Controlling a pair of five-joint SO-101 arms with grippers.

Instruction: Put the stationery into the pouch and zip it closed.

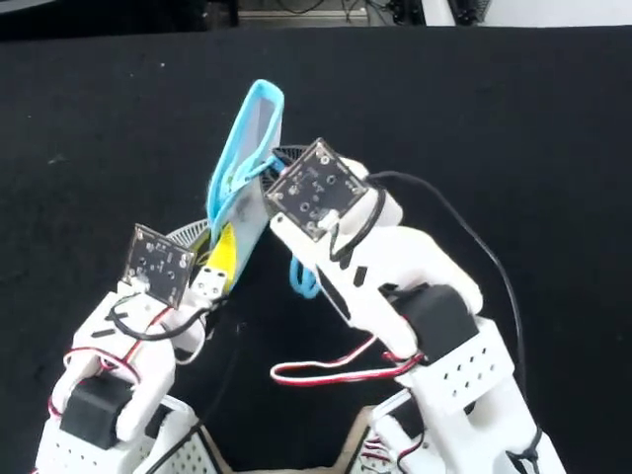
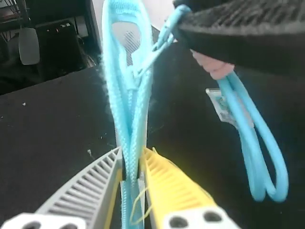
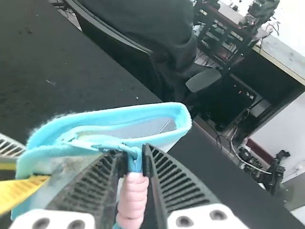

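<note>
Hanging above a black table [image 1: 99,118], pouch [image 1: 247,128]; office chair [image 3: 143,38] beyond

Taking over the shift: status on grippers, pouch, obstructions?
Left gripper shut on pouch end. Right gripper shut on zipper pull. Pouch held up between them. Blue cord loop dangles beside it.

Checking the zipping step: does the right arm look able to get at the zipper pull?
Probably yes: the right gripper is shut on the zipper pull, while the left gripper clamps the pouch by its edge.
</note>
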